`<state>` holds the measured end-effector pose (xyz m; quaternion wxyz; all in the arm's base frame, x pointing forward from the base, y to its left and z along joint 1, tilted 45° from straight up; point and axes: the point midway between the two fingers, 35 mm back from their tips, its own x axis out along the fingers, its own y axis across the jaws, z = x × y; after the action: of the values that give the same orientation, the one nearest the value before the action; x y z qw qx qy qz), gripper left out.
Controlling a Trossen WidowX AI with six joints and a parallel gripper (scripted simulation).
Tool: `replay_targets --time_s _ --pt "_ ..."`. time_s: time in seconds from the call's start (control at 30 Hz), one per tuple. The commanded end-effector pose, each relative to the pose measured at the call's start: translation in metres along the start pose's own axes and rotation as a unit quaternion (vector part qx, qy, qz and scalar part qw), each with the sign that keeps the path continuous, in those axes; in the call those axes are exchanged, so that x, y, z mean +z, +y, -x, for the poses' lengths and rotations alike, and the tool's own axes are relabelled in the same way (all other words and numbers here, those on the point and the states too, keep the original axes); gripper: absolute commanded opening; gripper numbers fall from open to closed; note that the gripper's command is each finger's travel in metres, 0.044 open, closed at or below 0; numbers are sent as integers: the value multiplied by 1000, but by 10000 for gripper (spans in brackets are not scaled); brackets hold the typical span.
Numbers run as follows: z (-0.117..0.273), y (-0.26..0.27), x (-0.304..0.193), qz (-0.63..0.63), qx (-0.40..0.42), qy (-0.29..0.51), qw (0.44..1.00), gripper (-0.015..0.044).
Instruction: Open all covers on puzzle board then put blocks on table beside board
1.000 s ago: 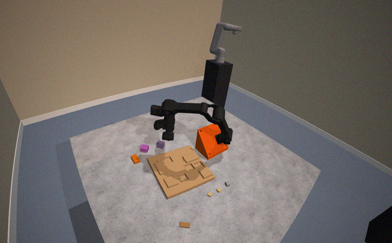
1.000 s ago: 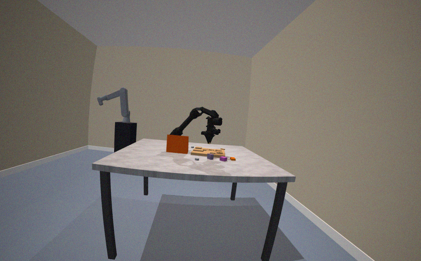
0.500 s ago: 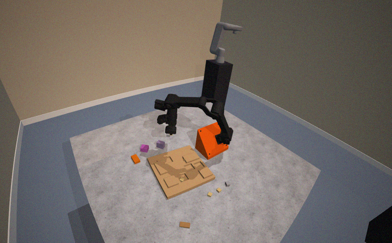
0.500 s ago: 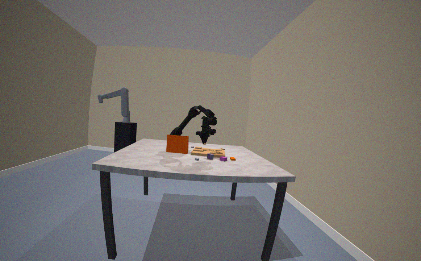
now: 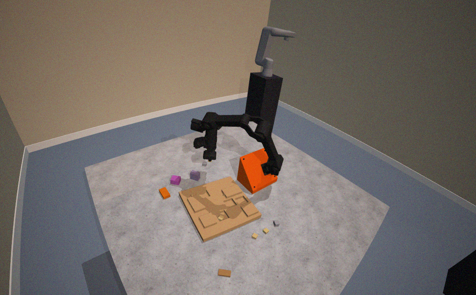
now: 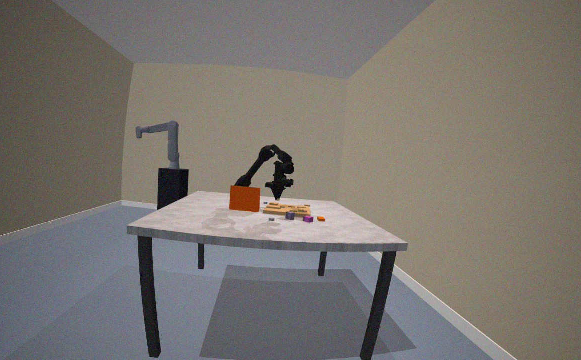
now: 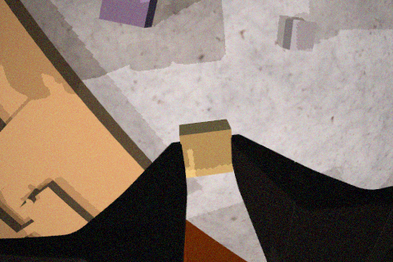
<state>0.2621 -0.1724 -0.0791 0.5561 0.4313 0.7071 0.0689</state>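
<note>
My gripper [image 5: 209,160] [image 6: 277,199] [image 7: 206,147] is shut on a small yellow block [image 7: 205,153]. In the wrist view the block is above bare table just off the edge of the tan puzzle board [image 5: 205,234] [image 6: 285,214] [image 7: 102,147]. The board's flat tan covers [image 5: 207,220] [image 5: 250,210] lie among recesses; how far each is open is hard to tell. Another yellow block [image 5: 220,217] is on the board, at a recess. Two yellow blocks [image 5: 255,235] [image 5: 266,230] rest on the table by the board's right side.
Grey blocks [image 5: 276,223] [image 5: 204,164] [image 6: 271,219] [image 7: 304,33], a purple block [image 5: 195,175] [image 6: 290,215] [image 7: 124,2], a magenta block [image 5: 175,180] [image 6: 308,219], an orange slab [image 5: 164,193] [image 6: 321,218] and a brown slab [image 5: 224,273] surround the board. An orange wedge [image 5: 247,175] [image 6: 244,198] stands near the arm's base.
</note>
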Motion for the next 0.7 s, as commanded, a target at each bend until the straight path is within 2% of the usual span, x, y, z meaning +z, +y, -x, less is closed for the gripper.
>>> replay_targets --time_s 0.0,0.67 --pt "-8 -1 -1 0 0 4 1000 80" --pt "-41 -1 2 0 0 3 1000 80"
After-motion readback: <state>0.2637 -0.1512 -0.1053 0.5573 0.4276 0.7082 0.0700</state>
